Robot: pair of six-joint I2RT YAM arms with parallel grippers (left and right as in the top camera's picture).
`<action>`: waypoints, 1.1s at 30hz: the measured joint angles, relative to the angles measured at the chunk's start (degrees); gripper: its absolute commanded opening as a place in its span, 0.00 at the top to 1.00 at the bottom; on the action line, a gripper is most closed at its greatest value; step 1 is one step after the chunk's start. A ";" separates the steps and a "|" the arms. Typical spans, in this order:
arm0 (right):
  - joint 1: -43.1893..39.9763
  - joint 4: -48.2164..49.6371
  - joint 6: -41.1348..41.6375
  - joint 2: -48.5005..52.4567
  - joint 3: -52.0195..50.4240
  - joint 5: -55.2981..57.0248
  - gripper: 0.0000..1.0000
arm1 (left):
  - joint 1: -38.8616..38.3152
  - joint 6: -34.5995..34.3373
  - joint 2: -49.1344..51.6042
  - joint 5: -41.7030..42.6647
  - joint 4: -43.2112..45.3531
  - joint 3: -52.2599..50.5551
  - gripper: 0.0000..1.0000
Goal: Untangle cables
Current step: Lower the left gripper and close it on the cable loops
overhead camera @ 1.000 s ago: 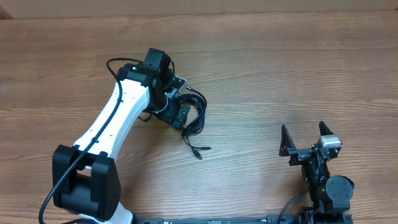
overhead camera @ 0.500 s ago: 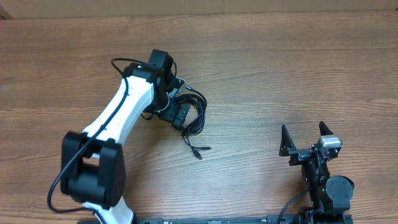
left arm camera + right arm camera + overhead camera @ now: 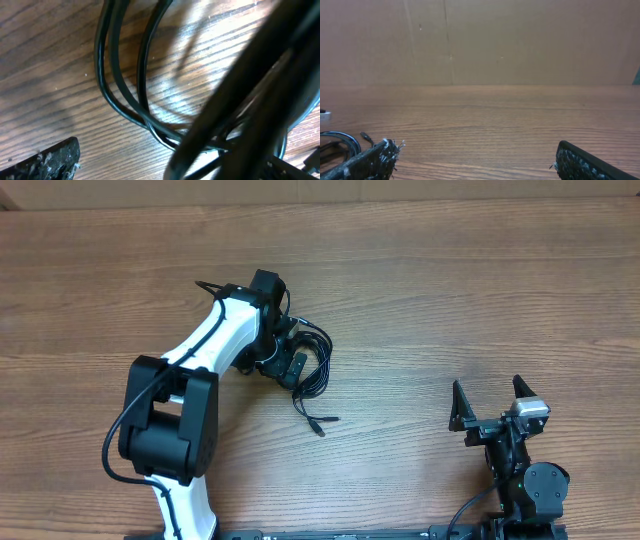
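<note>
While the left gripper (image 3: 291, 366) hangs low over the tangle, its jaws look spread and empty, with one textured fingertip (image 3: 47, 161) at the edge of the wrist view. The thin black cables (image 3: 319, 360) lie on the brown wooden table (image 3: 450, 300) under and just right of it. Their loops run far to near, a small plug end (image 3: 321, 423) trailing nearward. The right gripper (image 3: 490, 415), released, sits well apart at near right, so the left arm is nearer.
</note>
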 measured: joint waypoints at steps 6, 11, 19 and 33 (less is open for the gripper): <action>0.00 0.04 0.00 0.00 0.00 0.00 0.00 | 0.00 -0.79 0.31 -0.20 3.13 0.00 0.00; 0.00 0.02 -0.02 0.00 0.00 -0.02 0.00 | 0.00 -2.82 0.31 -0.22 5.73 0.00 0.01; 0.00 0.02 0.02 0.00 0.00 0.00 0.00 | 0.00 -4.07 0.31 -0.28 7.93 0.00 0.03; 0.00 0.04 0.02 0.00 0.00 0.00 0.00 | 0.00 -4.44 0.33 -0.63 9.94 0.00 0.00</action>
